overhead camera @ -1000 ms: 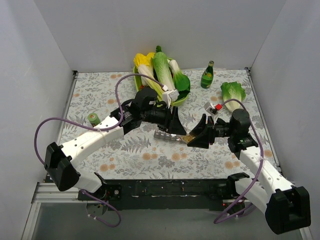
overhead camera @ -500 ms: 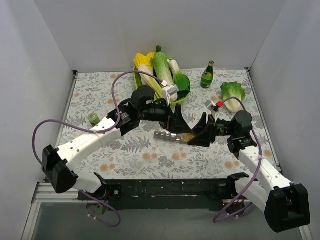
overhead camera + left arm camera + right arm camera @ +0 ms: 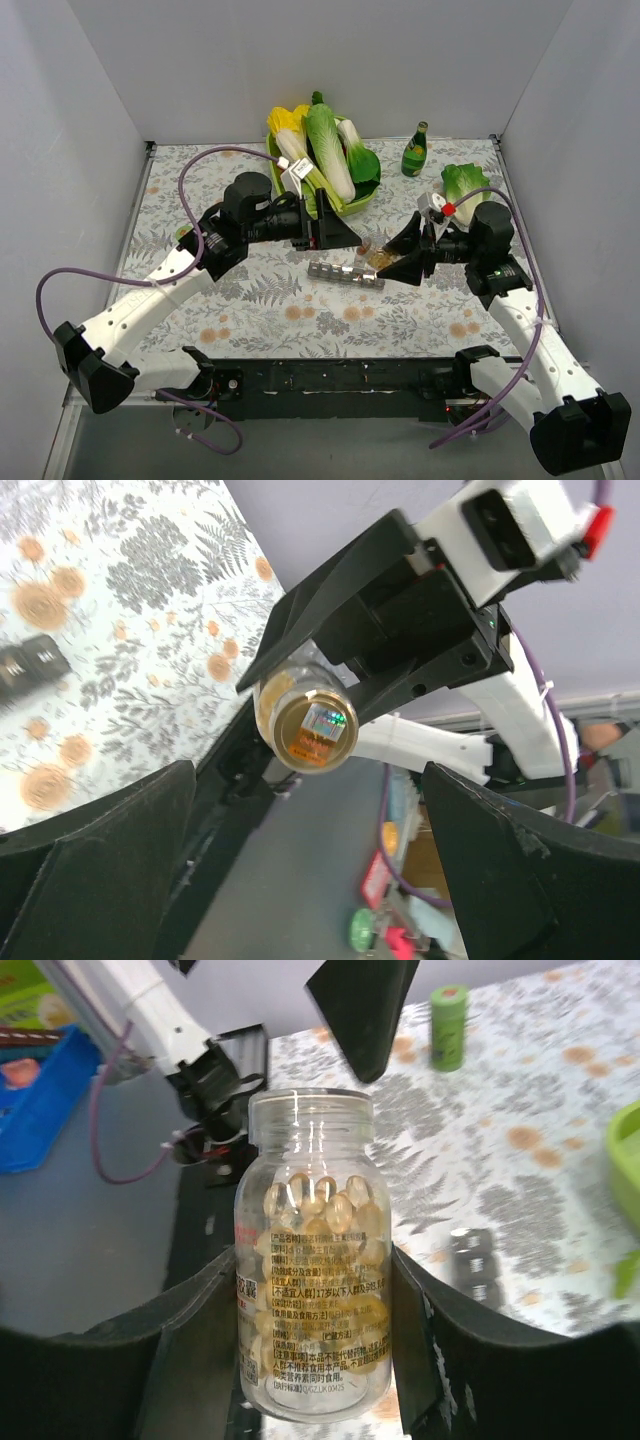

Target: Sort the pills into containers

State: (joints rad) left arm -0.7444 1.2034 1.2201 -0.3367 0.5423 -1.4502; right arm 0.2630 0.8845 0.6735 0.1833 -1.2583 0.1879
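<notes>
My right gripper clamps the clear plastic bottle of amber capsules over the three o'clock end of the silvery-grey strip of cube compartments. My left gripper gapes empty at its twelve o'clock. Barely begun, I judge: bottle full, no pills visibly sorted.

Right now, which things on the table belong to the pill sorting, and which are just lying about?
Belongs to the job:
- pill bottle, held in the right arm's jaws
- compartment strip, on the table

Just lying about:
- vegetable tray
- green glass bottle
- loose lettuce
- small green can
</notes>
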